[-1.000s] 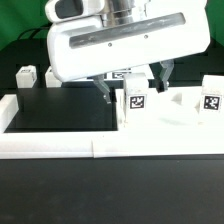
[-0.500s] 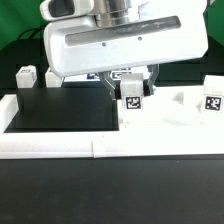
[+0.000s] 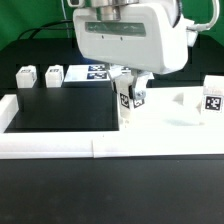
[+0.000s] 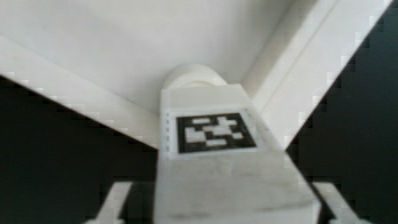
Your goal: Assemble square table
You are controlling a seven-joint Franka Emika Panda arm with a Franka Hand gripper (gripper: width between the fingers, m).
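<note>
Four blocky white plastic legs (image 3: 25, 76) (image 3: 53, 75) (image 3: 131, 97) (image 3: 211, 98), one flat white square tabletop panel (image 3: 172, 118).
You're seeing two standing left, the gripper (image 3: 131, 95) clamping a third at the panel's edge, one right; only the wrist view is showing both fingers (image 4: 116, 205).

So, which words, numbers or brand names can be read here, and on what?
None: no word, number or brand shows in either view.
Only black-and-white square tags, patterns without text: on the leg in the end effector, on three other legs, on the marker board.
</note>
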